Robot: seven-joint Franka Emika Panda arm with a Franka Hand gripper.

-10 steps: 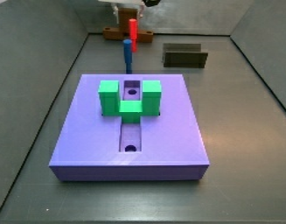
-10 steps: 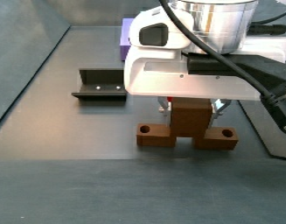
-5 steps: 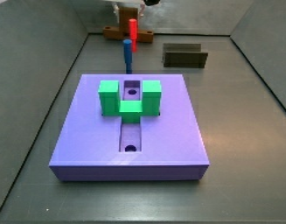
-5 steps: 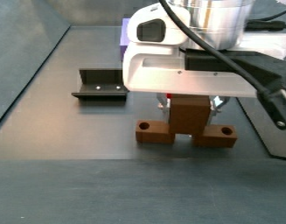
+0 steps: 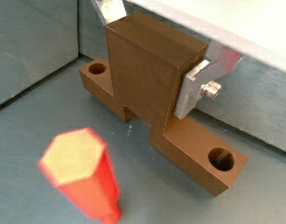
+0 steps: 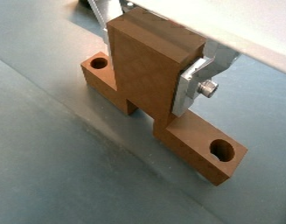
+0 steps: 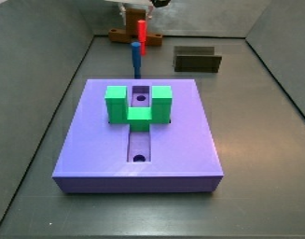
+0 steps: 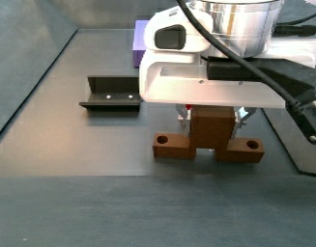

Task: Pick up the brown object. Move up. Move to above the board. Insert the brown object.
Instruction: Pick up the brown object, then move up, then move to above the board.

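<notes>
Brown object (image 6: 169, 109) lies flat on the floor w/ its raised centre block between the gripper (image 6: 156, 80) fingers; in both wrist views we see the silver plates pressed against the block's sides, so we judge it clenched on the piece, tho the bar's ends look to be resting on the floor. Step 1 looks nearly done; lift, carry and insert are all left. In a side view the board (image 7: 92, 140) sits well apart, toward 6 o'clock from the gripper, green bracket (image 7: 137, 105) on top w/ the slot running lengthwise. Red and blue pegs stand upright between piece and board, so we'd want height before crossing. Dark olive box (image 8: 108, 96) is off at 4 o'clock of the piece, apart; back wall is close behind.
</notes>
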